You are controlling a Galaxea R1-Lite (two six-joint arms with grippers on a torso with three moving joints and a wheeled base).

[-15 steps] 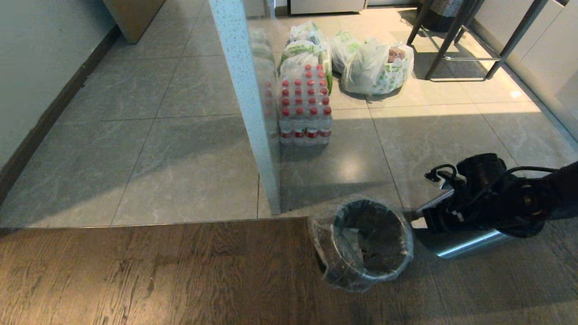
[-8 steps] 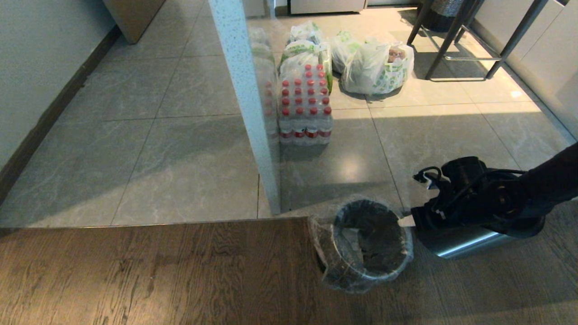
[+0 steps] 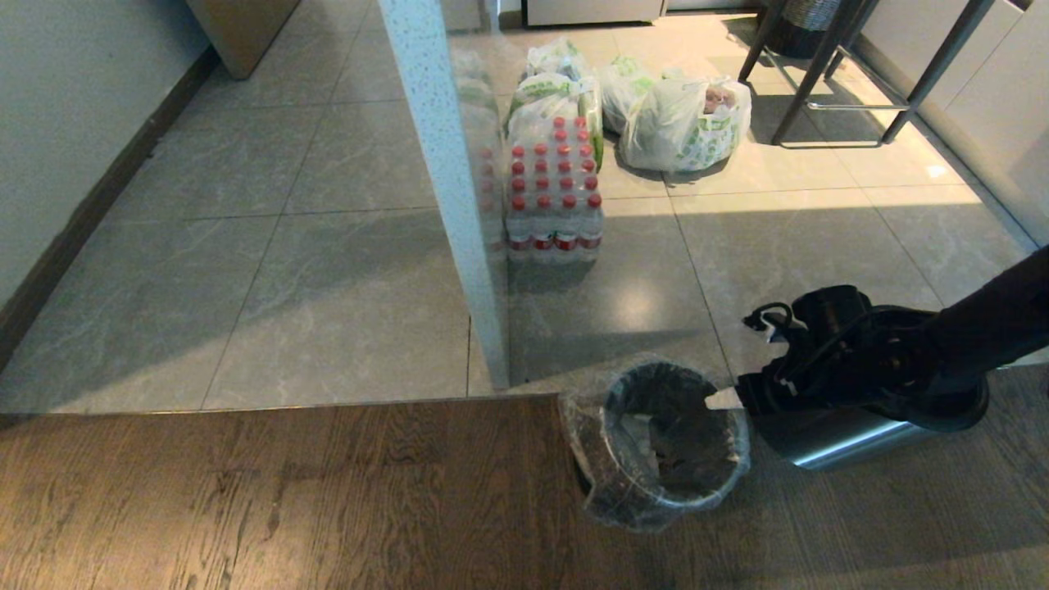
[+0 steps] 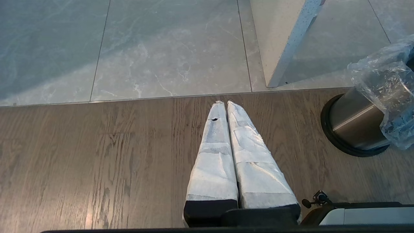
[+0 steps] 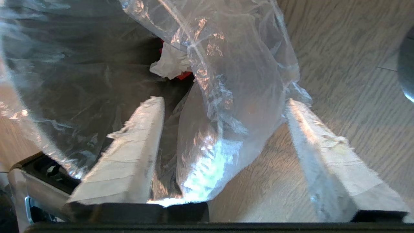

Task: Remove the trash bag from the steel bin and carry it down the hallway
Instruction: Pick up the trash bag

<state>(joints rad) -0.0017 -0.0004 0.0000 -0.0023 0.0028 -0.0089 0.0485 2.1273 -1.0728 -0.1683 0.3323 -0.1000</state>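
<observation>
Right tool (image 5: 223,123) stands wide apart at the rim of the steel bin (image 3: 668,447), low and right of centre in the head view, its taped fingers (image 5: 129,155) straddling a fold of the trash bag (image 5: 226,97) without pinching it. That clear bag lines the bin and drapes over its rim. Left tool (image 4: 223,104) hangs pressed together above the wooden floor (image 4: 97,155), with nothing in it. Water bottles (image 3: 553,197) and grocery bags (image 3: 680,119) sit upper centre.
</observation>
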